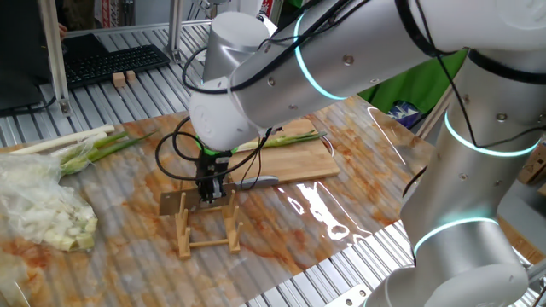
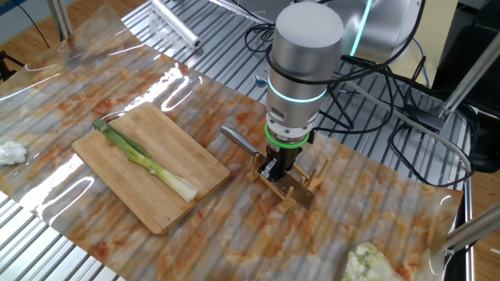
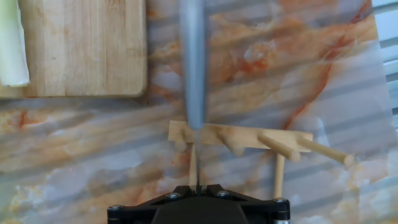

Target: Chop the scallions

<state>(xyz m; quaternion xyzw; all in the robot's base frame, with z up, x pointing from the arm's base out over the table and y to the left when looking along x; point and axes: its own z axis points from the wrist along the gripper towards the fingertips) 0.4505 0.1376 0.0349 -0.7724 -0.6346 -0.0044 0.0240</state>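
Observation:
One scallion (image 2: 148, 162) lies whole along the wooden cutting board (image 2: 183, 152), white end toward the board's near corner; its white end also shows in the hand view (image 3: 12, 43). My gripper (image 2: 273, 173) stands over the wooden rack (image 2: 301, 191) right of the board. It is shut on the blade of the knife (image 3: 193, 74), whose grey handle points away from the jaws toward the board. The other fixed view shows the gripper (image 1: 207, 198) at the rack (image 1: 205, 234), the knife's handle (image 1: 260, 181) beside the board (image 1: 299, 164) and the scallion (image 1: 286, 139).
A bundle of long whole stalks (image 1: 77, 145) and a pale heap in clear plastic (image 1: 43, 213) lie at the left. A keyboard (image 1: 111, 61) sits at the back. A roll of clear film (image 2: 176, 23) lies behind the board. The rack's pegs (image 3: 323, 152) stand upright.

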